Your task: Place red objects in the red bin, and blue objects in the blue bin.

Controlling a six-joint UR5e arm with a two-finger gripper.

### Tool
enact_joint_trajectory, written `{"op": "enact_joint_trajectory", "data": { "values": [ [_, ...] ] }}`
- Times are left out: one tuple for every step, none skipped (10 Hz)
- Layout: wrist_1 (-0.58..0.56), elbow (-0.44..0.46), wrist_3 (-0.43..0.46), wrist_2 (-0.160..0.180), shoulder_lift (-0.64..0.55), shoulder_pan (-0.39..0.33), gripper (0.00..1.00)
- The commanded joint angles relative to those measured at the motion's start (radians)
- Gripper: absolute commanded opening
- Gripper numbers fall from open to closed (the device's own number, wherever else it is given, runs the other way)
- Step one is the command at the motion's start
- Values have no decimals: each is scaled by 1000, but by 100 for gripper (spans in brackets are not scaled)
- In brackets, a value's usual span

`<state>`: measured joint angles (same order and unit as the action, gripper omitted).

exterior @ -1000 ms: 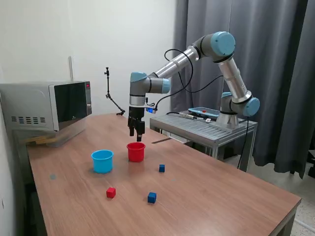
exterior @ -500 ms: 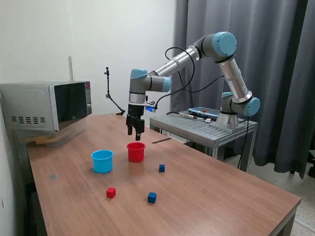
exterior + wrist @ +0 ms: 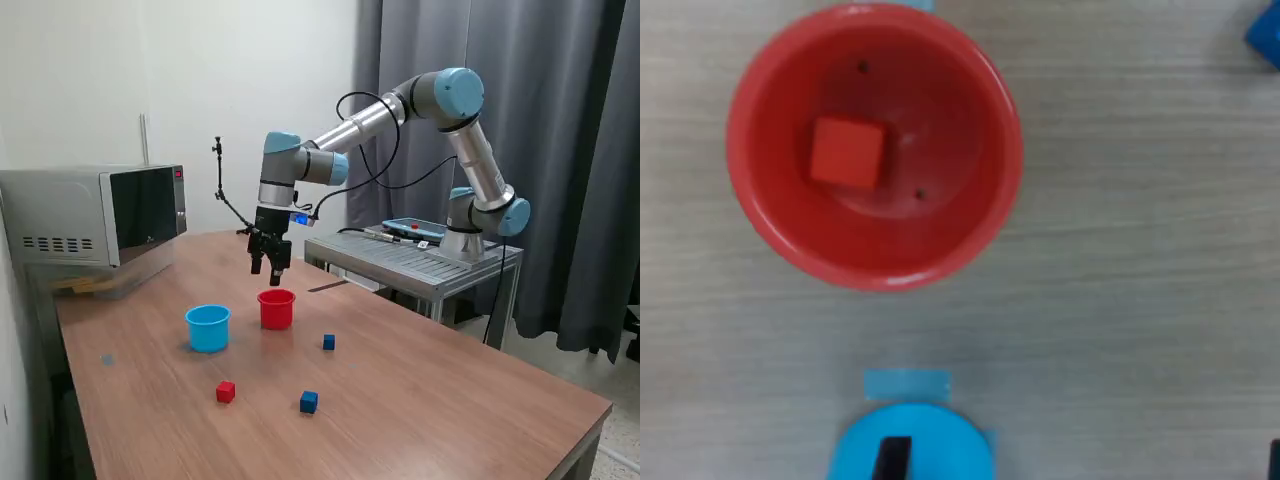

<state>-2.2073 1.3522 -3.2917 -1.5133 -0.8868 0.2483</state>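
A red cube is revealed by the wrist view on the floor of the red cup, a fact hidden from the exterior view, where only the cup's outer wall is seen. The gripper is held just above that cup, fingers pointed straight down, nothing gripped between them; the jaws are fully open. The light blue cup is found beside the red one, toward the exterior view's left of the gripper. A second red cube and two blue cubes are seen lying on the wooden table, well below and nearer the camera than the gripper. The forearm slopes down from the raised elbow, wrist bent downward.
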Motion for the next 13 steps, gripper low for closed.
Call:
{"op": "enact_joint_trajectory", "data": {
  "values": [
    [0,-39,-78,2,20,-21,100],
    [1,-66,-130,4,37,-41,100],
    [1,-90,-153,4,51,-47,100],
    [1,-109,-178,4,58,-58,100],
    [1,-129,-216,8,68,-63,100],
    [1,-157,-259,31,77,-76,100],
    [1,-194,-323,88,90,-83,100],
    [0,-227,-336,123,112,-92,100],
    [-3,-255,-339,137,133,-98,100],
    [-3,-283,-341,140,153,-106,100],
    [-3,-303,-353,154,169,-107,100],
    [-5,-312,-379,168,175,-112,100],
    [-3,-330,-384,186,189,-115,100]
  ]
}}
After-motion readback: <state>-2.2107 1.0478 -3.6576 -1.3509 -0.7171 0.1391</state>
